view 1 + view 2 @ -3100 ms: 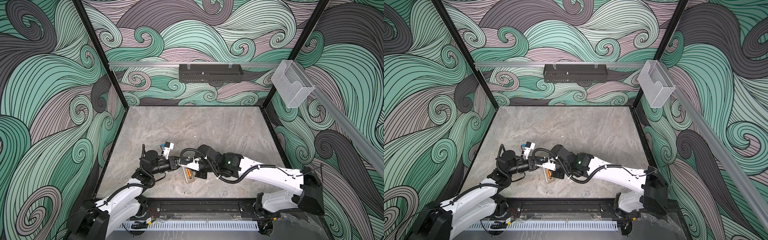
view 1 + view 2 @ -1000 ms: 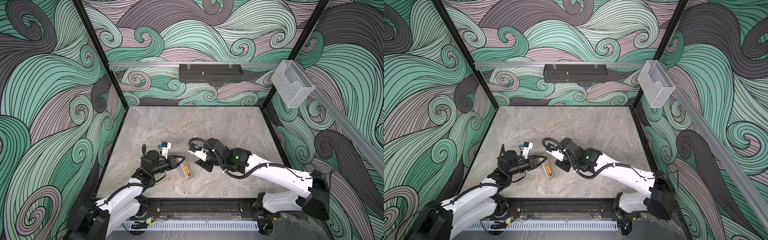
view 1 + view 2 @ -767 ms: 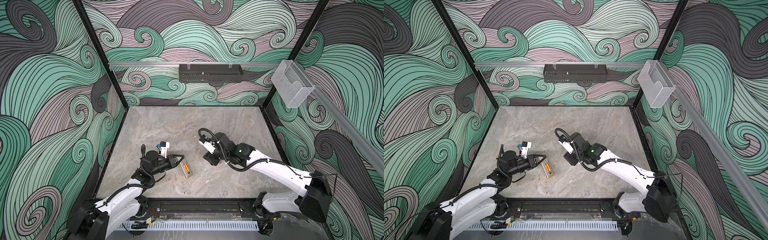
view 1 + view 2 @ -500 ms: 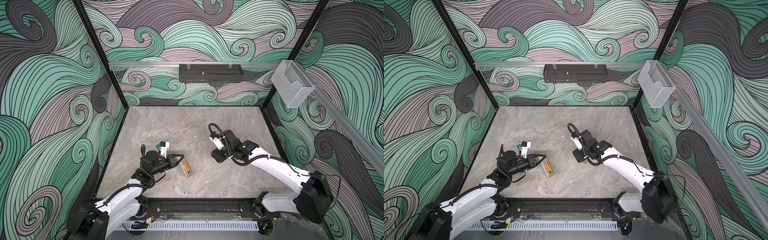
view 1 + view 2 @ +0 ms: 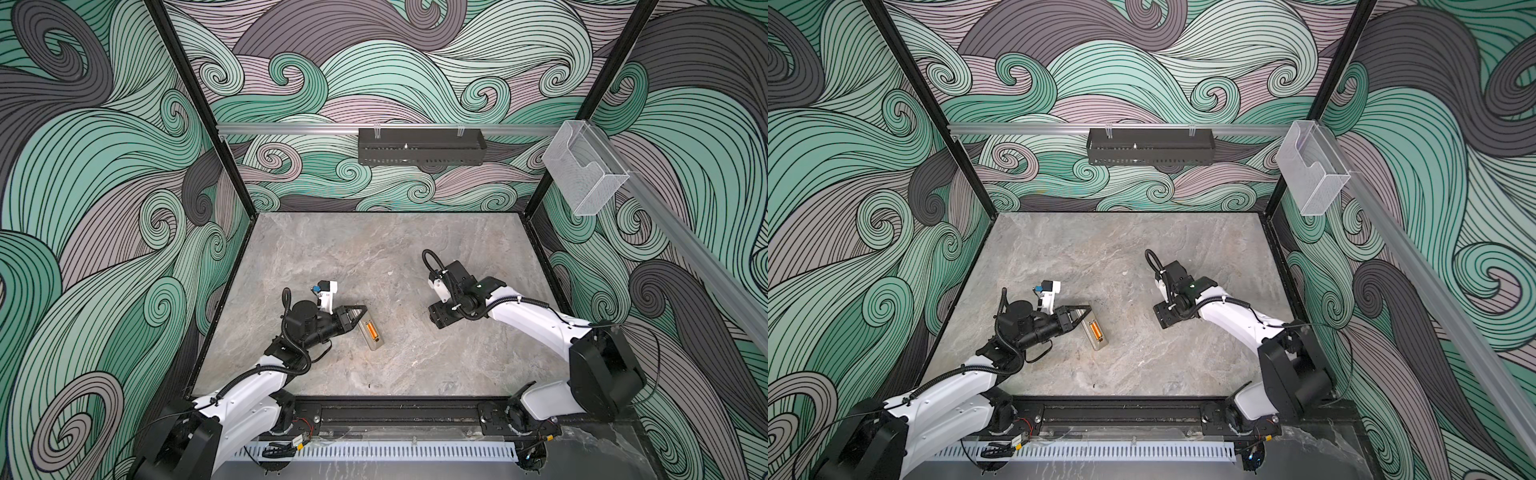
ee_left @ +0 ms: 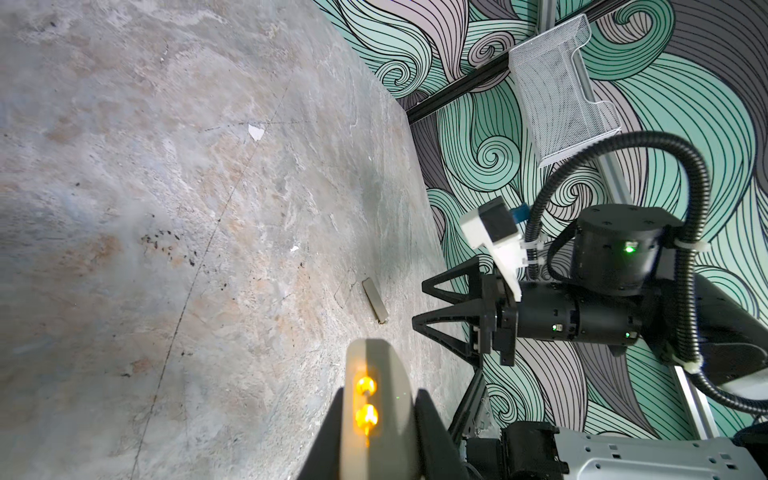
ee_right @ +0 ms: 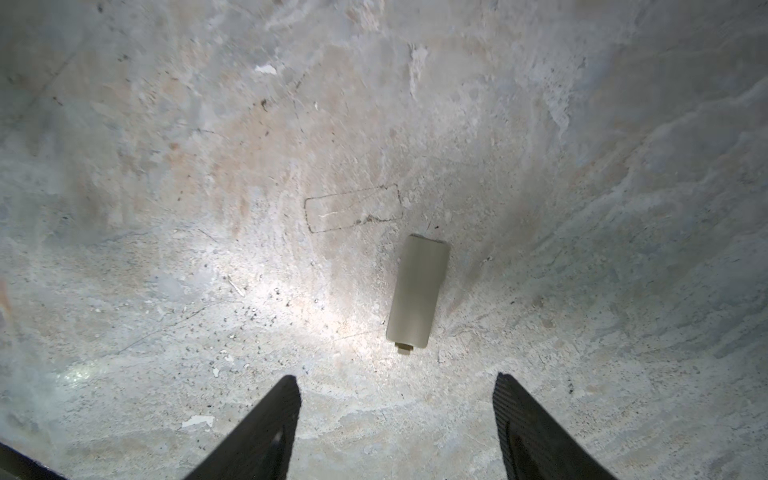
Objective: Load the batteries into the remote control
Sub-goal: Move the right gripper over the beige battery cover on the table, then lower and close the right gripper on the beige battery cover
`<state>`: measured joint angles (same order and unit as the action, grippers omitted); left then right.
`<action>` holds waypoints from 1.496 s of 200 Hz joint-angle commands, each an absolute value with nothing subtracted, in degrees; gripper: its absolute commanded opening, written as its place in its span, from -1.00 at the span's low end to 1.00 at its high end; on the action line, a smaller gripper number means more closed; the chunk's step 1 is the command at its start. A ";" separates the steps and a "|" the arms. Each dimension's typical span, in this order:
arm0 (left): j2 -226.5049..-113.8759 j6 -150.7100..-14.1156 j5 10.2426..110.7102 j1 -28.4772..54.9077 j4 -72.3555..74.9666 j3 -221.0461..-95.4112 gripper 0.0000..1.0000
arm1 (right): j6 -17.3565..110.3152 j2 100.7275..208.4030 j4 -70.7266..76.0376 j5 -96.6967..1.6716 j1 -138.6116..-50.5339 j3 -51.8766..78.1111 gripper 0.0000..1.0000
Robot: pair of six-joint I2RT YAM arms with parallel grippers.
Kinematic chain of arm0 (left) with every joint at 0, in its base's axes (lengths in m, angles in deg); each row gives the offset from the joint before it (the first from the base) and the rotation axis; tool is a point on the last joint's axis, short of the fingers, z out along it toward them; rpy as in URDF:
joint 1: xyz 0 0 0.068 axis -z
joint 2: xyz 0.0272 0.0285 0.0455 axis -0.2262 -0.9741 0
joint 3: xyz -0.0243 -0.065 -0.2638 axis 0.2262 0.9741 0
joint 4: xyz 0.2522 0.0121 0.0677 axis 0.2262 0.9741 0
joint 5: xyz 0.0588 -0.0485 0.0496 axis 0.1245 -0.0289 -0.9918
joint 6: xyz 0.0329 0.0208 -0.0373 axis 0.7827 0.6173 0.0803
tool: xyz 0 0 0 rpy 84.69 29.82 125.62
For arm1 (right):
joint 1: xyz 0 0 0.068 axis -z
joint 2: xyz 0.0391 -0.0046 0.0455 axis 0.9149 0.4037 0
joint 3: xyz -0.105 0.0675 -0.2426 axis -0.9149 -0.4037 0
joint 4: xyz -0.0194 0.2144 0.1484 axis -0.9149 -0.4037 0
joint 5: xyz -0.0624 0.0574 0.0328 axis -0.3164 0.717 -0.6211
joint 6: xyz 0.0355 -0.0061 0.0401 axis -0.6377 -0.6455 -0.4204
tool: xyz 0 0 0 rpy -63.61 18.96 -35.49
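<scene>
**Left gripper clamped on the loaded remote, right gripper spread above a loose lid**

We see the left gripper [image 5: 356, 318] closed on one end of the remote control [image 5: 376, 343], its dark fingers [image 6: 432, 436] pressing the two long sides in the left wrist view. The remote's pale back is turned upward, and the batteries [image 5: 371, 331] sit side by side in its open bay, showing as an orange strip in both top views. The remote lies low over the grey stone table [image 5: 374, 257], left of the middle and towards the front edge. Whether its free end touches the surface we cannot quite tell from this height.

The right gripper [image 7: 395, 377] is well apart from it, over the right half of the table, pointing down with its jaws spread wide and nothing between them. Ahead of its fingers a small pale lid [image 7: 417, 293] lies flat on the table, a short tab at the end nearer the gripper, touching neither finger. Just beside the lid's far end we make out a thin rectangular outline [image 7: 353, 208] marked on the stone. A black tray [image 5: 422, 149] hangs on the back wall.
</scene>
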<state>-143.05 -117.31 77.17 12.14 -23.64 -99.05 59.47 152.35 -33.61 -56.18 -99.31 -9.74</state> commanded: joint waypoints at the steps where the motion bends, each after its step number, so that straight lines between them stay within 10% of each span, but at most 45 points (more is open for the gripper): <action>1: -143.75 -115.22 76.12 12.33 -27.30 -99.94 -1.00 | 58.47 154.64 -34.80 -55.71 -98.75 -8.68 0.48; 299: -141.78 -112.15 77.56 11.89 -32.36 -96.42 -1.00 | 58.29 168.91 -40.17 -54.70 -97.34 -1.12 -0.06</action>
